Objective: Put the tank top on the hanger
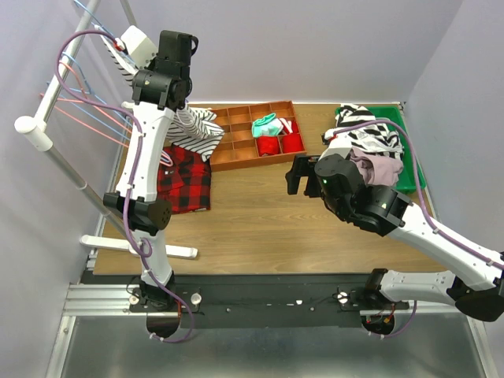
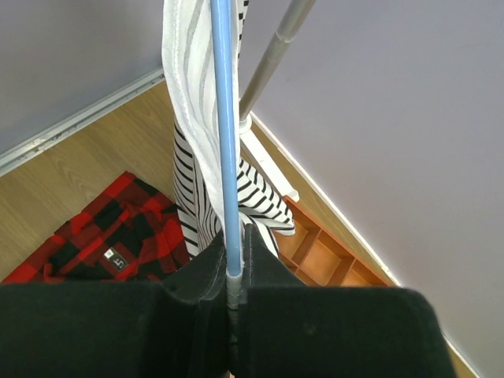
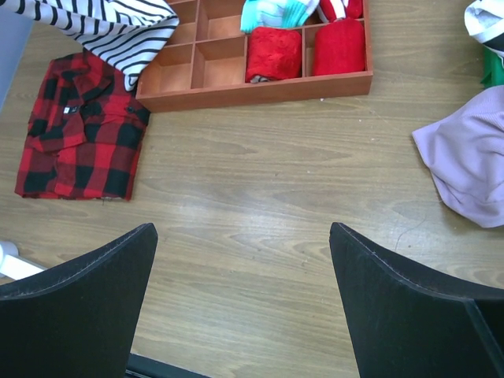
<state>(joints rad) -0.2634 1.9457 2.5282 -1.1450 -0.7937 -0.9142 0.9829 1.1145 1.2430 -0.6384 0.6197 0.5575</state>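
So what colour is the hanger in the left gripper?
Light blue hanger; left wrist view shows it best.

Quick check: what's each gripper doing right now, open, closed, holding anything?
Left gripper: closed on the hanger wire.
Right gripper: open, holding nothing.

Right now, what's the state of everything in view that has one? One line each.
left fingers: shut on the hanger.
right fingers: open, holding nothing.
hanger: held, carrying the tank top.
tank top: draped on the hanger, hanging down.
plaid shirt: folded, flat on the table.
wooden tray: some compartments filled, some empty.
lilac garment: crumpled.
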